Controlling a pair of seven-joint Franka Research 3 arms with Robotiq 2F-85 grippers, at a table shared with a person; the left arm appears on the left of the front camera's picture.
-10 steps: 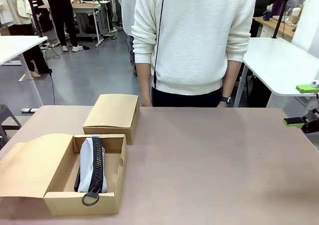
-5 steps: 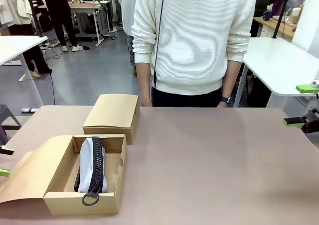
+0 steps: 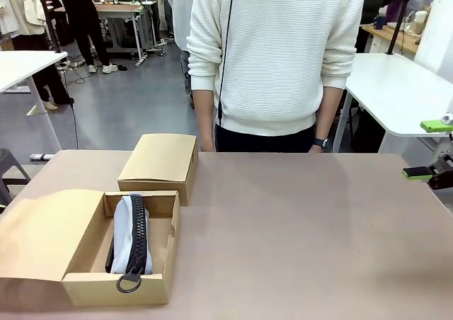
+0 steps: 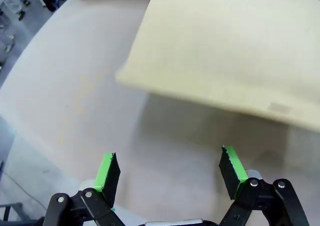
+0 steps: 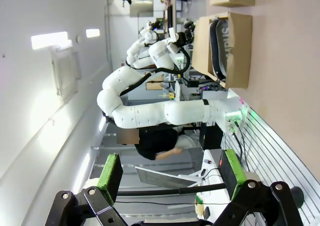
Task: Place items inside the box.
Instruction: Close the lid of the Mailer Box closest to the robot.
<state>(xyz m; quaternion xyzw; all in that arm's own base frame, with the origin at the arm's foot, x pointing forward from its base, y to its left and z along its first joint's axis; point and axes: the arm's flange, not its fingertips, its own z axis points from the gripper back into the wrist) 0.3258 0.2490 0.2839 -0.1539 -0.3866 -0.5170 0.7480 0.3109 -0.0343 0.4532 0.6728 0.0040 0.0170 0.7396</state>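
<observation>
A grey zip pouch [image 3: 130, 233] lies inside the open box [image 3: 120, 292], whose lid flap [image 4: 230, 51] hangs just ahead of the spread, empty left gripper [image 4: 170, 168], probably positioned to close it; the right gripper [image 5: 170, 173], also spread, idles well apart.

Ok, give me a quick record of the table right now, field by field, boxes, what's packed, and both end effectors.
open box: near left of table, lid flap folded out to the left
contents: grey pouch with black zipper, lying lengthwise inside
closed box: just behind the open one
left end effector: open, empty, just short of the flap's edge
right end effector: open, empty
person: standing at far side, arms down
</observation>
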